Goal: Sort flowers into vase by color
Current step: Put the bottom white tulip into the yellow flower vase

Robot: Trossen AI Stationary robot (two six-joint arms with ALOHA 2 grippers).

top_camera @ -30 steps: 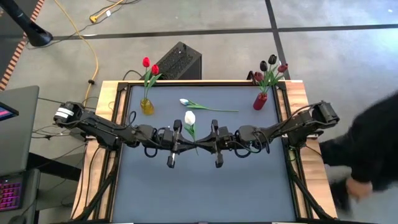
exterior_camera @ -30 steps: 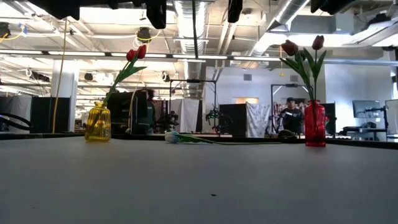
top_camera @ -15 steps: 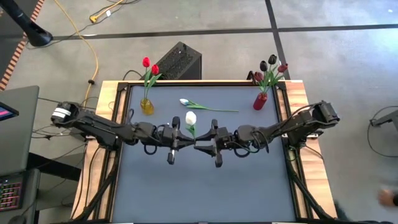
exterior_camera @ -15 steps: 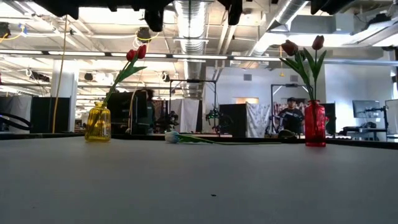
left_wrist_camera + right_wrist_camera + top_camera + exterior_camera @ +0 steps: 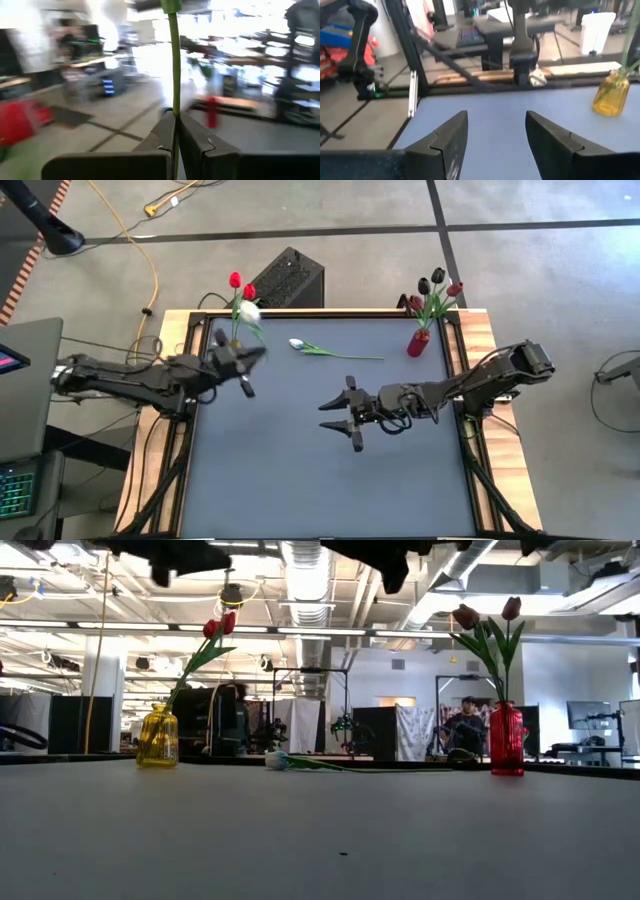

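My left gripper (image 5: pixel 257 355) is at the table's far left, shut on the stem of a white flower whose head (image 5: pixel 249 311) shows beside the two red flowers (image 5: pixel 241 286). In the high view my left arm hides the yellow vase (image 5: pixel 157 737) those red flowers stand in. My right gripper (image 5: pixel 324 416) hangs open above the table's middle, with nothing between its fingers. A second white flower (image 5: pixel 298 343) lies on its side at the far middle of the table. Dark flowers stand in the red vase (image 5: pixel 418 342) at the far right. My left gripper pinches the white flower's thin green stem (image 5: pixel 174 102) between its two fingers (image 5: pixel 192 137). The stem runs on straight out past the fingertips. The flower is lifted clear of the table, its head toward the far edge, by the red flowers.
A black box (image 5: pixel 287 278) stands on the floor behind the far edge. Metal frame rails (image 5: pixel 192 370) run along the table's left and right sides. The near half of the grey table top (image 5: pixel 320 480) is bare. People (image 5: pixel 463 725) stand in the room far behind.
My right gripper has opened and let go of the white flower's stem at the table's middle. My left gripper, still shut on the stem, has carried the flower toward the far left corner, up to the yellow vase with the red flowers.
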